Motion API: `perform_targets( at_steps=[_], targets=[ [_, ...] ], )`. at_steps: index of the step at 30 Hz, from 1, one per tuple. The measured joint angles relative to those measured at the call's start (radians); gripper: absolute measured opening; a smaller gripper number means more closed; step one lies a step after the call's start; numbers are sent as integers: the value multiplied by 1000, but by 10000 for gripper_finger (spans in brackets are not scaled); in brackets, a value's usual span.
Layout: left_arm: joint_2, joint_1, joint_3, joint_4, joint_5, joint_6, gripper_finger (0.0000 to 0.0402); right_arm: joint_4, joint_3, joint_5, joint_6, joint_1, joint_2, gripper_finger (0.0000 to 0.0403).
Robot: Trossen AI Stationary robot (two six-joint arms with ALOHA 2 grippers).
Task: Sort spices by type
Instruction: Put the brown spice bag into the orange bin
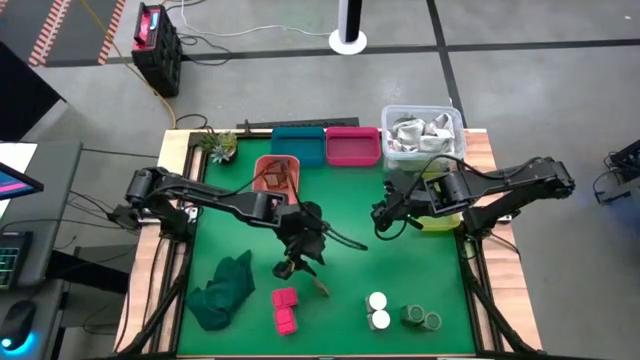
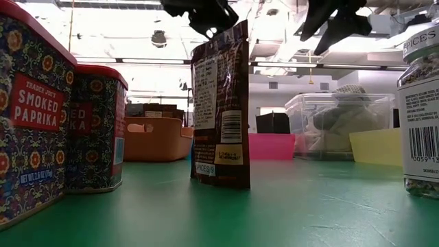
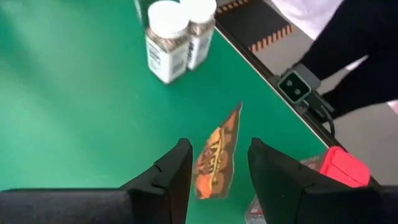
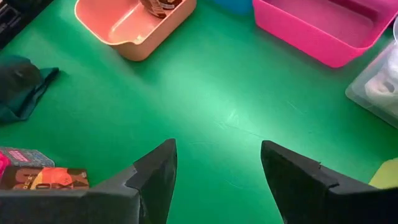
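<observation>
Two paprika tins [image 2: 41, 116], one pouch [image 2: 221, 110]

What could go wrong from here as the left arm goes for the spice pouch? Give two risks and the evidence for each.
1. The pouch stands upright on a narrow base; the open left gripper, straddling it from above, could knock it over.
2. The paprika tins sit close by, so a toppled pouch might land against them.

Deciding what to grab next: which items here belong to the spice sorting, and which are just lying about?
Job: spice pouch, smoked paprika tins, white-capped jars, greenish jars, orange bin, teal bin, pink bin.
Lying about: green cloth, clear tub of cloths, plant.
</observation>
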Motion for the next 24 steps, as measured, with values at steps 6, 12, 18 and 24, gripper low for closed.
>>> perform_targets(
  at_steps=[6, 12, 18, 24],
  targets=[
    [24, -46, 0, -15, 12, 41, 147, -60, 0, -18, 2, 0, 0, 260],
    [59, -89, 1, -2, -13, 102, 147, -89, 0, -22, 3, 0, 0, 260],
    [109, -106, 0, 13, -101, 75, 146, -83, 0, -22, 19, 3, 0, 260],
    [94, -109, 0, 42, -102, 66, 146, -82, 0, -22, 35, 29, 0, 260]
  ],
)
